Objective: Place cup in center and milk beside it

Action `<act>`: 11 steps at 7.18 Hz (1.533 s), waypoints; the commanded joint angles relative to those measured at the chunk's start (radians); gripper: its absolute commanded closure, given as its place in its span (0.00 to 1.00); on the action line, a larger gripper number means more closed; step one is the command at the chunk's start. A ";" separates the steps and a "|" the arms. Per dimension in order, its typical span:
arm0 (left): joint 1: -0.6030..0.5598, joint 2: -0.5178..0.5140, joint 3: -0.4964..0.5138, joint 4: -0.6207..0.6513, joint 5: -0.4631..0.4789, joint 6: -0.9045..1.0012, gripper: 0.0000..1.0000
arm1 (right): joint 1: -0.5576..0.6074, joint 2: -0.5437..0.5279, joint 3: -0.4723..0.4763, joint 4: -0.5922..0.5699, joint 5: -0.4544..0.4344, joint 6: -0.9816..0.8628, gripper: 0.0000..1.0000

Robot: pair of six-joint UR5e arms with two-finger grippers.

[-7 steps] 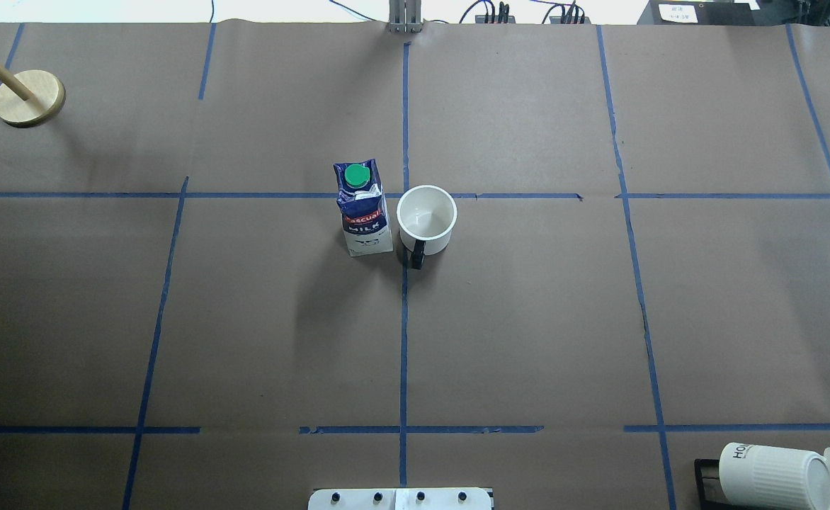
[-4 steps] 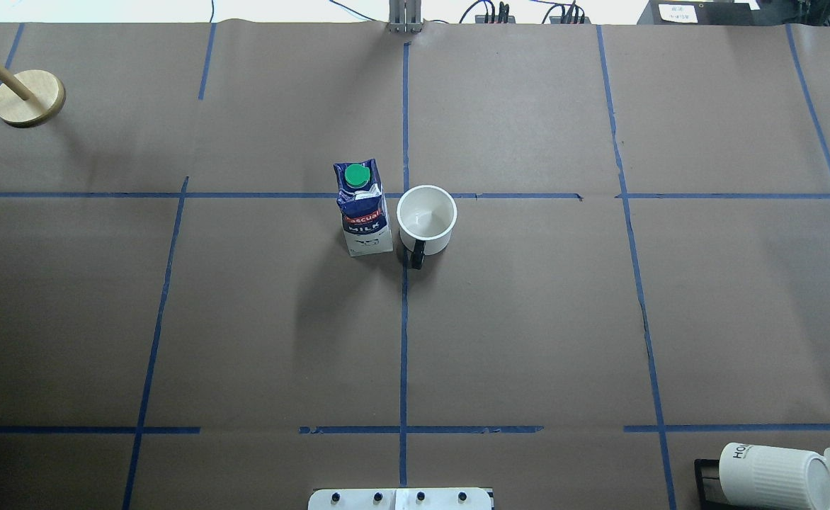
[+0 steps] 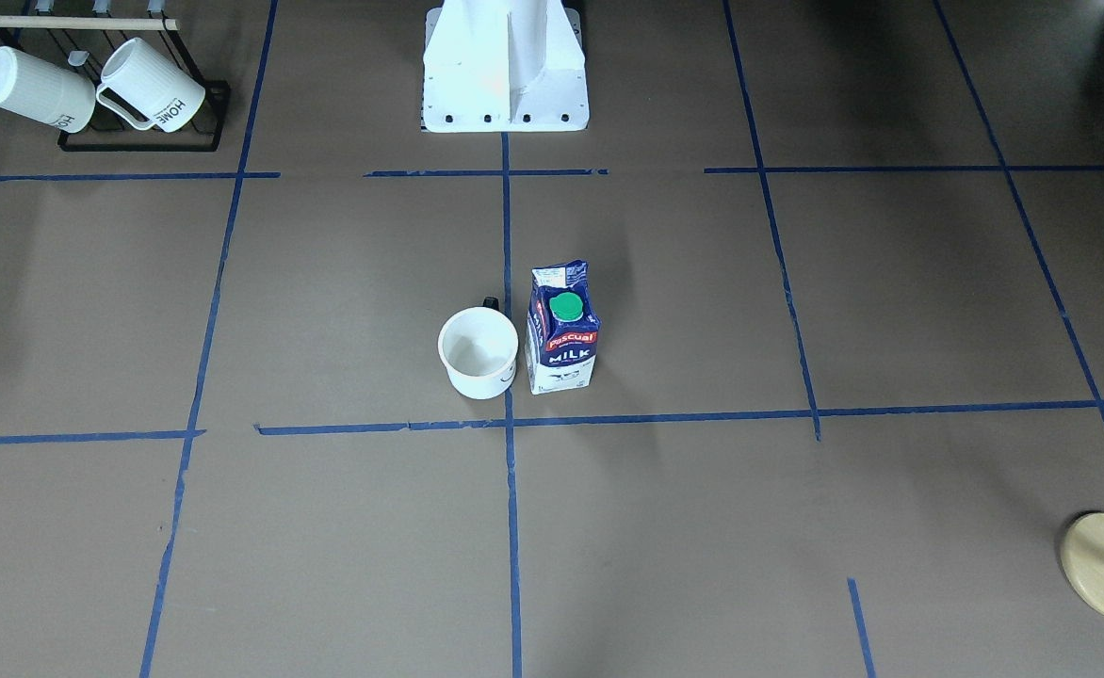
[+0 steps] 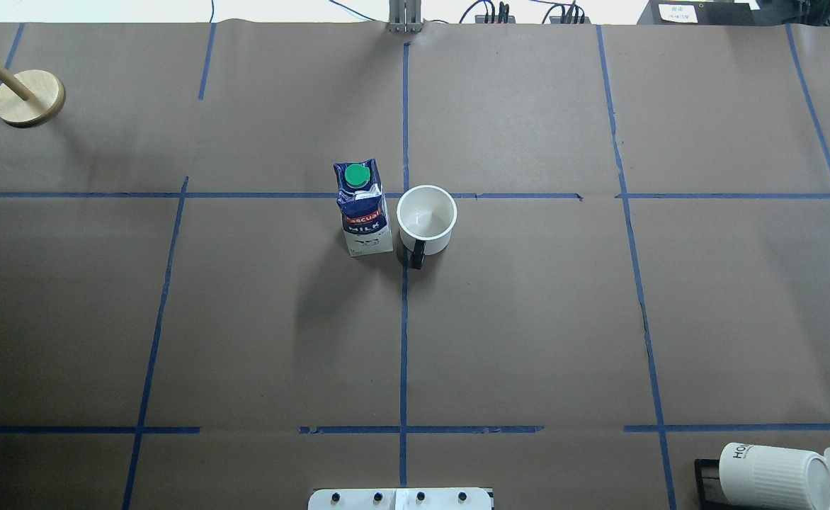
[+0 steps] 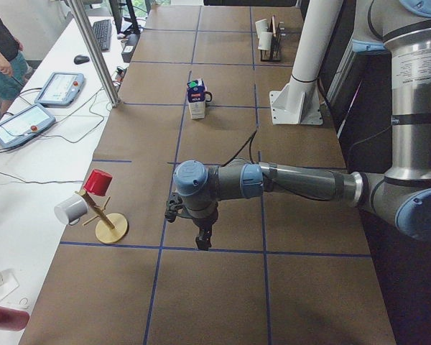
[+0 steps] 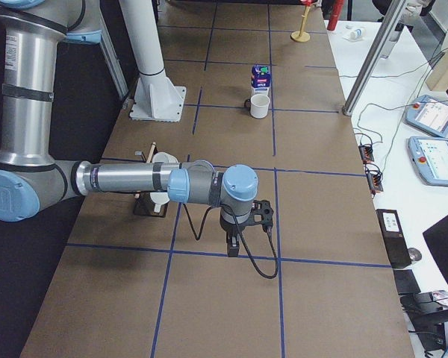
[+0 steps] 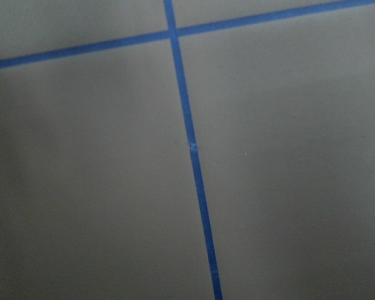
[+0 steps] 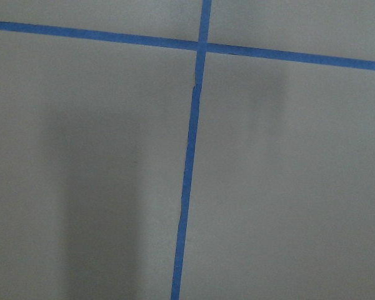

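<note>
The white cup (image 4: pixel 426 216) with a black handle stands upright at the center (image 4: pixel 405 195), where the long blue tape lines cross. The blue milk carton (image 4: pixel 363 212) with a green cap stands upright just to its left, close beside it. Both also show in the front-facing view, the cup (image 3: pixel 478 350) and the milk (image 3: pixel 562 334). My left gripper (image 5: pixel 201 241) shows only in the exterior left view, far from both; I cannot tell whether it is open. My right gripper (image 6: pixel 233 246) shows only in the exterior right view; I cannot tell its state either. Both wrist views show only brown paper and tape.
A black rack (image 3: pixel 138 141) with two ribbed "HOME" mugs (image 3: pixel 39 89) stands near the robot's right side. A wooden mug stand (image 4: pixel 29 98) is at the far left corner. The white robot base (image 3: pixel 505 66) is at the table's near edge.
</note>
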 commanded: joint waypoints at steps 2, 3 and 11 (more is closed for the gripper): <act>0.001 -0.007 0.022 0.004 0.016 -0.010 0.00 | 0.000 0.001 0.002 0.000 0.000 0.005 0.00; 0.003 -0.015 0.020 0.004 0.019 -0.010 0.00 | 0.000 0.001 0.000 0.000 0.000 0.005 0.00; 0.003 -0.015 -0.003 0.005 0.013 -0.001 0.00 | 0.000 0.001 0.000 0.000 0.003 0.021 0.00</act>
